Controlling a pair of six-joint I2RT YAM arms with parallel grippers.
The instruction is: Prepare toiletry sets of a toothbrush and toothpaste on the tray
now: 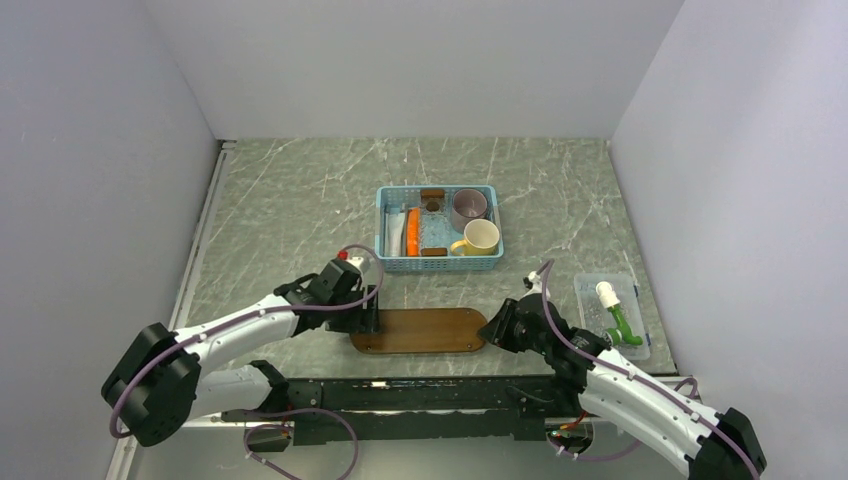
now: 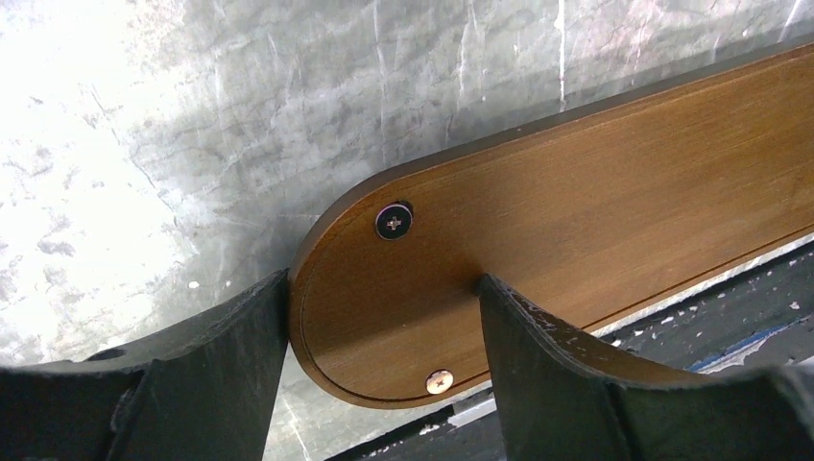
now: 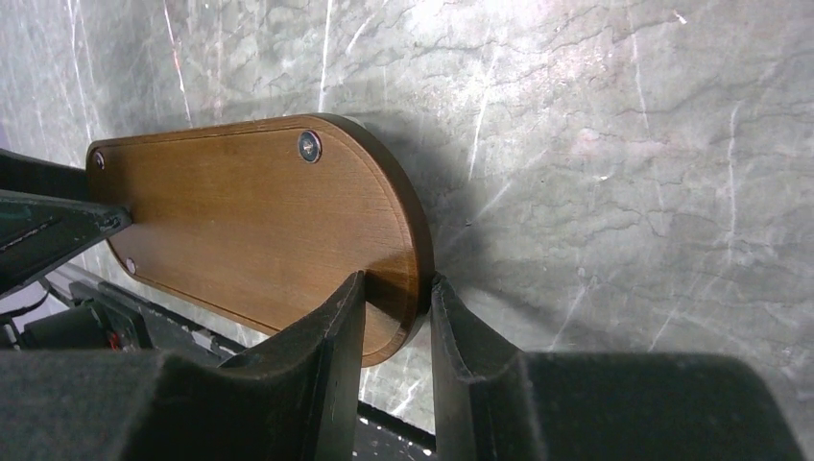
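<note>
The dark-brown wooden tray [image 1: 420, 330] lies flat near the table's front edge, with a gripper at each end. My left gripper [image 1: 365, 318] is open and straddles the tray's [image 2: 576, 211] left end: in the left wrist view its [image 2: 382, 283] one finger touches the rounded edge and the other rests on the board. My right gripper [image 1: 497, 328] is shut on the right end of the tray [image 3: 240, 221], its [image 3: 398, 283] fingers pinching the rim. A pale toothbrush [image 1: 390, 232] and an orange toothpaste tube [image 1: 412, 233] lie in the basket.
The light-blue mesh basket [image 1: 438, 265] stands behind the tray and also holds a purple cup [image 1: 469, 208] and a yellow mug [image 1: 480, 238]. A small clear box [image 1: 632, 300] with a green-and-white item sits at the right. Walls enclose the table.
</note>
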